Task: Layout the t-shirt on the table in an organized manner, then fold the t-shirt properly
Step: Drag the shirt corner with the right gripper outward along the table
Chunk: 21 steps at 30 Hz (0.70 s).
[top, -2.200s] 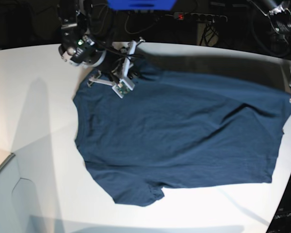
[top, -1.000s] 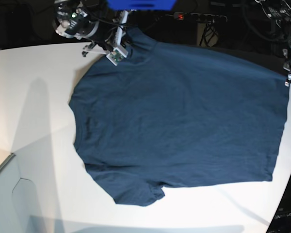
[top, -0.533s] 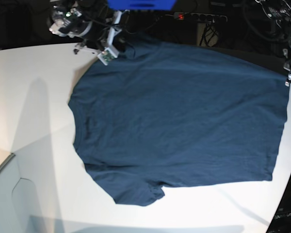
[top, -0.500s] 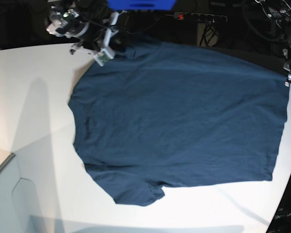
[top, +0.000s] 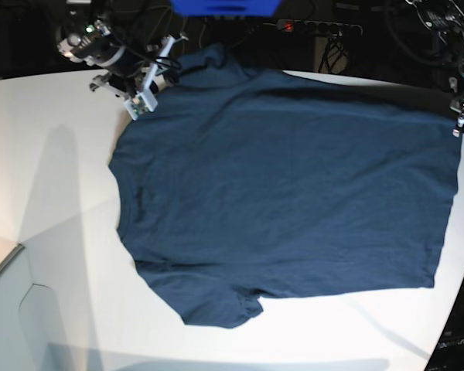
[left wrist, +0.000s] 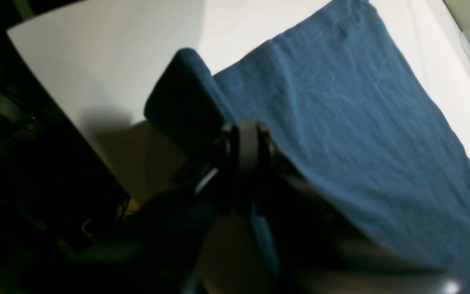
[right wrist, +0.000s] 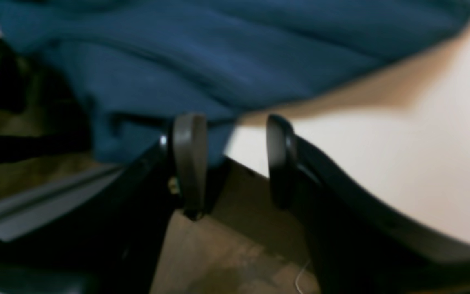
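My right tool (right wrist: 231, 159), jaws parted and empty, sits at the worktop's (top: 54, 193) far-left corner, just off the t-shirt's (top: 286, 185) shoulder; the cloth lies ahead of its fingertips, not between them. My left tool (left wrist: 243, 143) at the far-right edge is clamped on the shirt's hem corner. The shirt is spread nearly flat, long axis running left-right across the worktop, one sleeve pointing to the near edge. Next move, imo: the right arm is nearer the shoulder end.

No readable text, labels, brands or numbers anywhere; the t-shirt (top: 286, 185) is plain, unprinted.
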Motion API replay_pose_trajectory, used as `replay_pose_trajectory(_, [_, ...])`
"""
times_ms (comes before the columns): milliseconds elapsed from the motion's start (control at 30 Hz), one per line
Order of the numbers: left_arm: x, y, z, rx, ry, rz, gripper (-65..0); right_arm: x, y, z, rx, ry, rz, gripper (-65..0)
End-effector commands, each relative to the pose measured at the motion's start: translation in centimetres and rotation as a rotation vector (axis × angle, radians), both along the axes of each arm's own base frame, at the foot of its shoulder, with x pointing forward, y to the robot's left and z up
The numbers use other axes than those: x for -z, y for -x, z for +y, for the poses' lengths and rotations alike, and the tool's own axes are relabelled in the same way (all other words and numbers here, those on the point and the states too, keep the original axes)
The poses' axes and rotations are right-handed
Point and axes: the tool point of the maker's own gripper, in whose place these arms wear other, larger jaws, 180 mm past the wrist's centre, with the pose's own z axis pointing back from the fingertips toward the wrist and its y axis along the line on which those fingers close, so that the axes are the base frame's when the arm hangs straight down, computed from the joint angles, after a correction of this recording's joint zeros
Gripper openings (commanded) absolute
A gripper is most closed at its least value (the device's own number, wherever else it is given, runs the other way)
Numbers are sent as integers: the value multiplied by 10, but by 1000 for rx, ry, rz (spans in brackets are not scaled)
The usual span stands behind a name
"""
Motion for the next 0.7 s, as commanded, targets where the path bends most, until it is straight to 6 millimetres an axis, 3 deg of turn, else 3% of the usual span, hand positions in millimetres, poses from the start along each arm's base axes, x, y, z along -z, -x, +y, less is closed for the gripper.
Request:
replay_pose_trajectory(0, [-11, -4, 6, -2, -26, -31, -573, -5, -9, 2, -7, -16, -32, -384])
replay_pose_trajectory(100, [-10, -2, 5, -2, -26, -27, -417, 5, -10, 5, -5, -31, -11, -361])
replay_pose_trajectory(200, [-7, 5, 3, -8, -22, -16, -334, 8, -18, 6, -4, -36, -11, -356])
replay_pose_trajectory(333, [-8, 6, 8, -11, -36, -12, -334, 16, -19, 6, -3, -42, 10, -356])
replay_pose_trajectory(667, [-12, -7, 50, -16, -64, 8, -333, 25, -20, 9, -2, -55, 29, -356])
